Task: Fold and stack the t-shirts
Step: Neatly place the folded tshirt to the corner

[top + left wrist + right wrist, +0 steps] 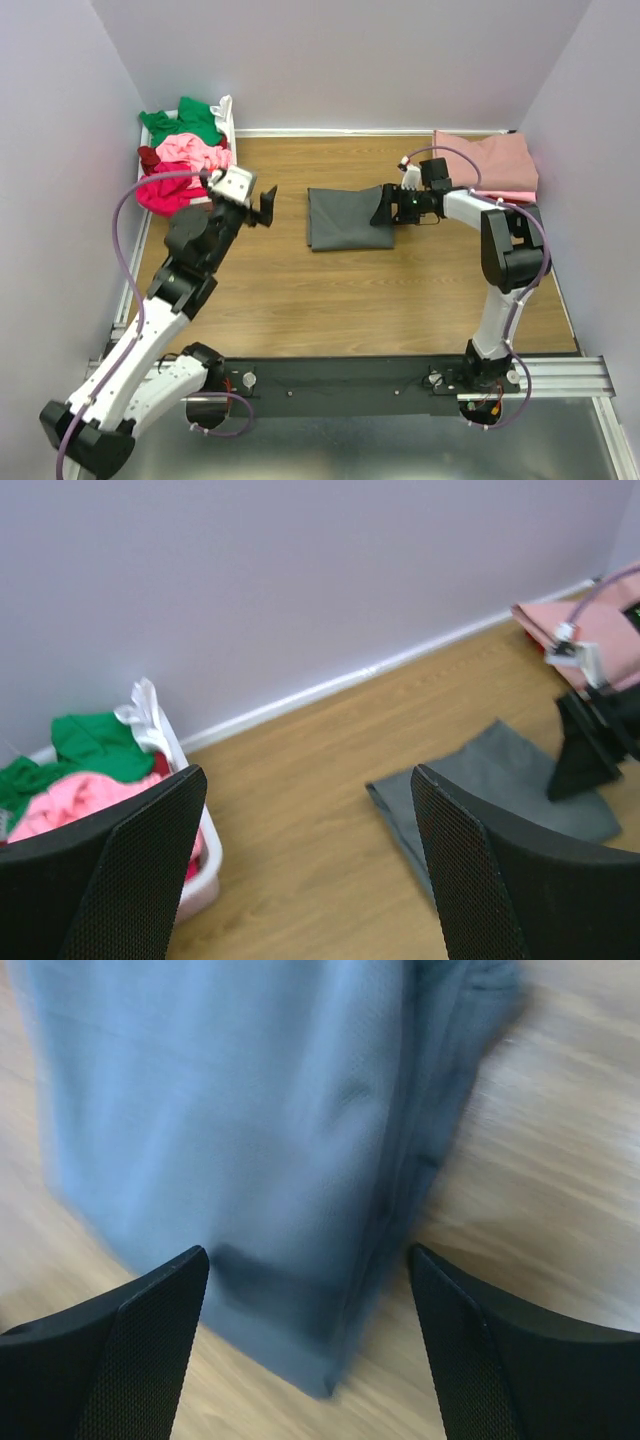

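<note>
Dark grey folded t-shirt [343, 218]: flat near the middle of the wood-grain bench [300, 290], roughly square; left and near edges straight and fully in view; right edge partly covered by the right arm's fingers; thicker stacked layers along one side in the right wrist view.
Right gripper [384, 213]: jaws spread wide, nothing clamped; low over the right edge of the dark grey folded t-shirt, cloth lying beneath and between the fingers; contact with the cloth impossible to tell.
Left gripper [267, 205]: jaws spread wide, empty; raised to the left of the dark grey folded t-shirt, a strip of bare wood between the two.
Folded dusty-rose t-shirt [487, 160]: far right corner, beside the lilac back wall [350, 60], well apart from the grey one.
Heap of loose t-shirts [185, 150]: green, light pink, magenta and maroon, piled in the white plastic basket [226, 112] at the far left corner, spilling over its rim.
Open room: broad bare wood from the grey shirt's near edge to the arm bases; narrower band up to the back wall; side walls close on both flanks.
</note>
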{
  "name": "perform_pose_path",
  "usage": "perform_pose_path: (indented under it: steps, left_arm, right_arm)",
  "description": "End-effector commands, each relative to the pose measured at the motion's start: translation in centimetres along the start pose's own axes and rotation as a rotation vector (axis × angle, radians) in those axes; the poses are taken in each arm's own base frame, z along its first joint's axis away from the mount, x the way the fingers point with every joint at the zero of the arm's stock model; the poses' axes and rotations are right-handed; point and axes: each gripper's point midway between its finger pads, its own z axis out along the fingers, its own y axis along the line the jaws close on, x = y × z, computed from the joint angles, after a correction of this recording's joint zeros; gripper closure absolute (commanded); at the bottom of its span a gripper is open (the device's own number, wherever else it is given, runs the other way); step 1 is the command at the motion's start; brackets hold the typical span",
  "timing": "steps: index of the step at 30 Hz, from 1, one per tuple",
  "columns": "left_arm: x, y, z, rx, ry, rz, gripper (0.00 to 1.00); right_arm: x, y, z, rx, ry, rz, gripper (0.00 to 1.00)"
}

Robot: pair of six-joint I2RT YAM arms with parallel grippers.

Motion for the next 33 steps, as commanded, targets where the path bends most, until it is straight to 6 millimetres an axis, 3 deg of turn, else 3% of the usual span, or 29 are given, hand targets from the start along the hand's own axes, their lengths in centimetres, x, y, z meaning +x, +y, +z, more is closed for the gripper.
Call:
perform_pose_path:
  steps: [1, 2, 7, 14, 18, 23, 26, 33]
  left_arm:
    - [4.1, -1.7, -2.7, 0.068, 0.068, -0.046, 0.09]
    - [5.3, -1.8, -3.3, 0.069, 0.083, -0.045, 0.09]
    - [4.1, -1.2, -5.6, 0.04, -0.024, -0.07, 0.05]
    - [5.0, -1.1, -5.6, 0.027, -0.014, -0.062, 0.05]
    - [5.1, -1.2, -5.5, 0.033, -0.015, -0.055, 0.05]
    - [5.0, -1.6, -5.6, 0.054, -0.025, -0.055, 0.05]
    - [5.1, -1.9, -5.4, 0.072, -0.026, -0.053, 0.05]
    - [5.1, -2.0, -5.5, 0.076, -0.028, -0.05, 0.05]
  right_arm:
    - [0.1, 0.9, 1.6, -0.086, 0.052, 0.137, 0.12]
    - [0.6, 0.4, 2.2, -0.079, 0.069, 0.153, 0.12]
    - [0.2, -1.6, 3.2, 0.012, 0.059, 0.164, 0.11]
    - [-2.8, -4.4, 5.8, 0.097, 0.015, 0.143, 0.1]
    - [-2.8, -5.7, 7.0, 0.133, 0.021, 0.16, 0.1]
    - [-2.6, -7.0, 7.1, 0.187, 0.024, 0.141, 0.1]
    - [-2.4, -6.2, 7.7, 0.137, 0.047, 0.155, 0.12]
    - [1.9, -3.0, 9.1, 0.061, 0.17, 0.152, 0.2]
